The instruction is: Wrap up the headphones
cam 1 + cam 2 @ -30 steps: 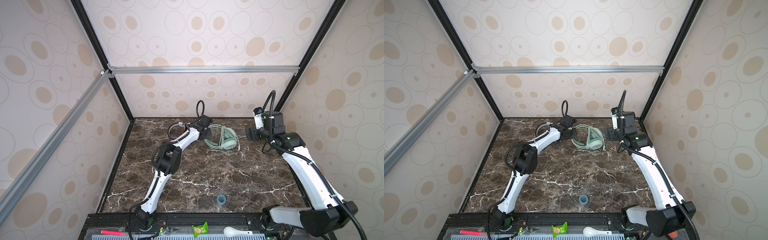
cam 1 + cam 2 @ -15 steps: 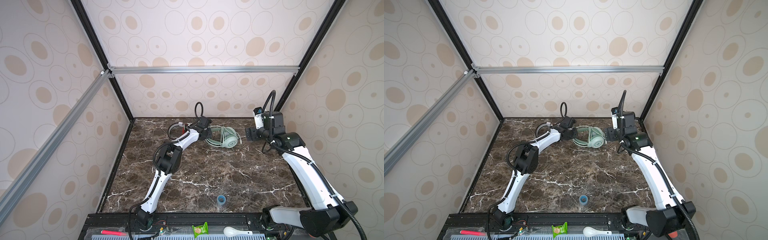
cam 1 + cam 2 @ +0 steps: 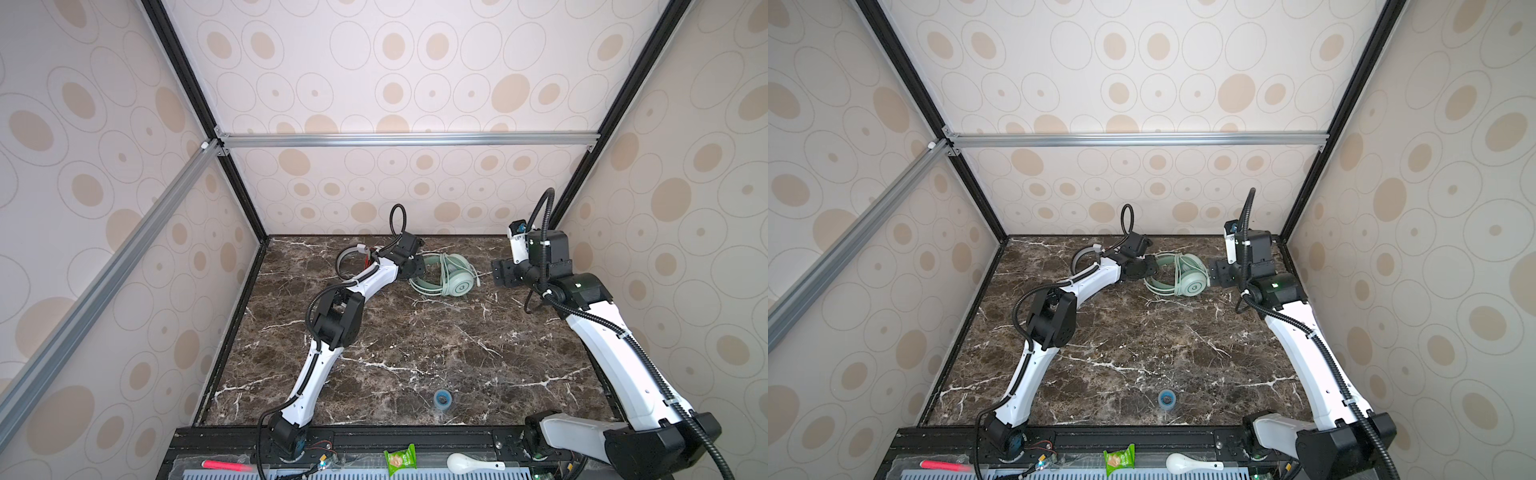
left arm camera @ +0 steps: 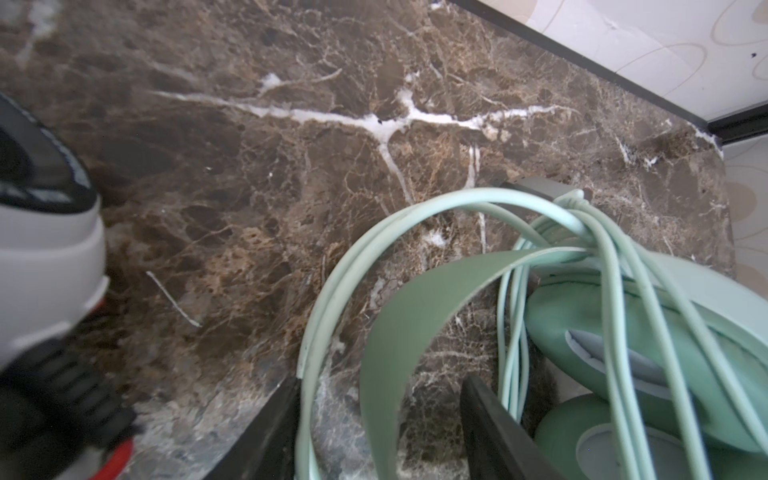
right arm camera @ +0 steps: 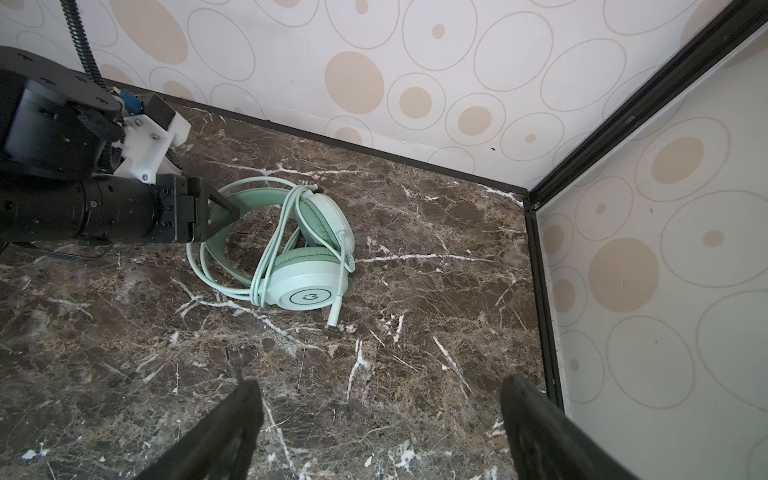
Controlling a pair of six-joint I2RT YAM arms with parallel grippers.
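So on the marble table (image 3: 415, 340), the mint headphones (image 3: 453, 278) lie near the back wall, between the two arms. The white headphones (image 3: 347, 257) sit just left of them, mostly hidden behind the left arm, so I can't tell if their red cord is wound. The left gripper (image 5: 230, 212) has its jaws apart, straddling the mint headband without pinching it. The right gripper (image 5: 382, 384) hangs wide with nothing in it, off to the side. The mint cord (image 5: 266, 257) loops several times around the band and cups, so I'd call that pair pretty much done, though one loop sags onto the table and the plug (image 5: 334, 316) sticks out loose.
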